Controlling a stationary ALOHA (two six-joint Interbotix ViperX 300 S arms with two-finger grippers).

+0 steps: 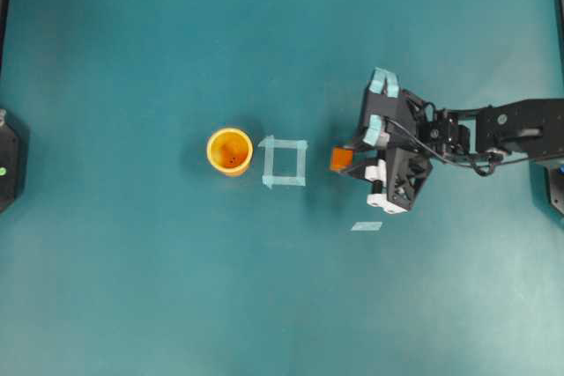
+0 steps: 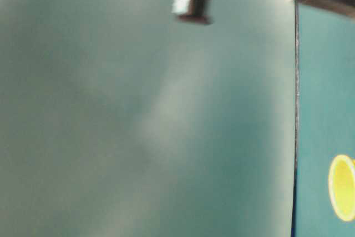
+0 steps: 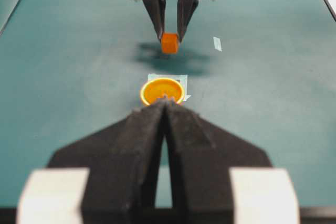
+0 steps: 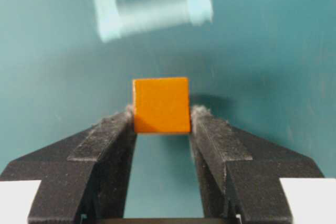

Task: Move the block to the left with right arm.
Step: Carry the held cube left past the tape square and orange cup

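The small orange block [image 1: 342, 158] sits right of the middle of the teal table, just right of a pale tape square [image 1: 285, 162]. My right gripper [image 1: 349, 158] reaches in from the right, and both black fingertips press the block's sides. The right wrist view shows the block [image 4: 160, 104] pinched at the very tips of the right gripper [image 4: 160, 118], with the tape square [image 4: 152, 9] ahead of it. Seen from the left wrist, the block [image 3: 169, 43] hangs between the right gripper [image 3: 169, 36] fingers. The left gripper [image 3: 166, 104] is shut, with nothing in it.
A yellow-orange cup [image 1: 230, 151] stands upright just left of the tape square, and it also shows in the left wrist view as the cup [image 3: 161, 91]. A loose tape scrap [image 1: 367, 226] lies below the right gripper. The left arm's base [image 1: 7, 160] is at the left edge.
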